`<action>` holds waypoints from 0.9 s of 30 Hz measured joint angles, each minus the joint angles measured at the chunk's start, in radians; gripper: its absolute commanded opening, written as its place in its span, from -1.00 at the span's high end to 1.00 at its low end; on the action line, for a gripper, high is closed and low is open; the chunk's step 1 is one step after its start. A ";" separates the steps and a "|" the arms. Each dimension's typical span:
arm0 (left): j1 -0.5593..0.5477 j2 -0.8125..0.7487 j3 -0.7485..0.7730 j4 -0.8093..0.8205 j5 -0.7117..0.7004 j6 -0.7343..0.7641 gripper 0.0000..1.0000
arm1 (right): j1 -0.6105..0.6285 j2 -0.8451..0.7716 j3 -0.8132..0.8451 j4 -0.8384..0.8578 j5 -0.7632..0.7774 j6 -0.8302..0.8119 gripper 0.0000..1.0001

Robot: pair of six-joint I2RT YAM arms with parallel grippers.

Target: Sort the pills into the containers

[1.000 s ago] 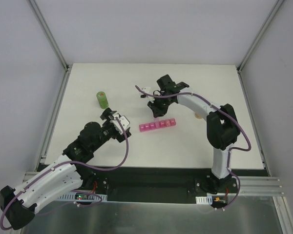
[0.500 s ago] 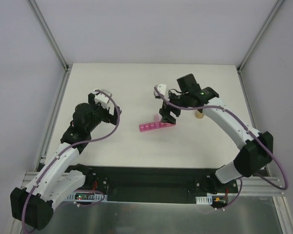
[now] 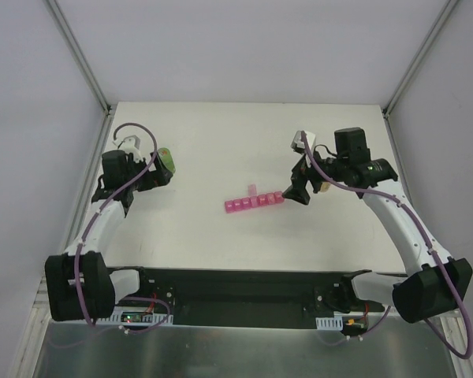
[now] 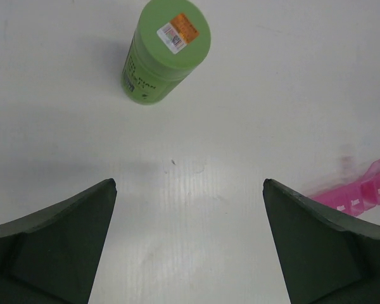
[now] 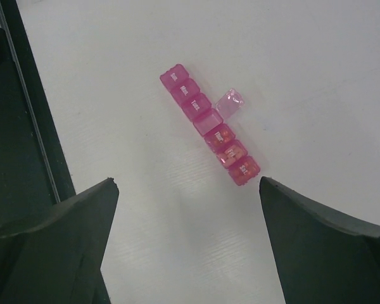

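The containers (image 3: 254,203) are a pink strip of seven joined compartments lying mid-table, also seen in the right wrist view (image 5: 209,123) and at the edge of the left wrist view (image 4: 361,193). One middle lid (image 5: 229,103) stands open. Orange contents show faintly through the lids of the compartments nearest my right gripper; I see no loose pills. My right gripper (image 5: 189,182) (image 3: 298,187) is open and empty, just off the strip's right end. My left gripper (image 4: 189,183) (image 3: 151,178) is open and empty at the far left, short of a green bottle.
A green cylindrical bottle (image 4: 168,50) (image 3: 167,160) with an orange sticker on its cap stands upright at the left. A small tan object (image 3: 322,187) is partly hidden behind my right arm. Metal frame rails border the white table (image 3: 244,244).
My right gripper has opened and drawn back to the right, away from the strip. My left arm has swung from mid-table to the far left by the green bottle.
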 measured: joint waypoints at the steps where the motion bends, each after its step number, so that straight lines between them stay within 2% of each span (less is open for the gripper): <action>1: 0.000 0.041 0.000 0.005 0.002 0.004 -0.96 | -0.007 0.003 -0.006 0.000 -0.013 0.010 -0.93; 8: 0.000 0.243 -0.033 0.185 -0.022 0.116 -0.97 | -0.019 0.010 -0.035 0.029 -0.114 0.049 -0.93; 11: -0.002 0.328 -0.015 0.229 -0.049 0.169 -0.87 | -0.019 0.010 -0.062 0.029 -0.136 0.050 -0.93; 17: -0.013 0.500 0.164 0.159 -0.056 0.248 -0.85 | -0.019 0.010 -0.071 0.030 -0.161 0.052 -0.93; 27: -0.047 0.563 0.323 0.108 -0.053 0.259 -0.81 | -0.019 0.010 -0.072 0.030 -0.167 0.051 -0.93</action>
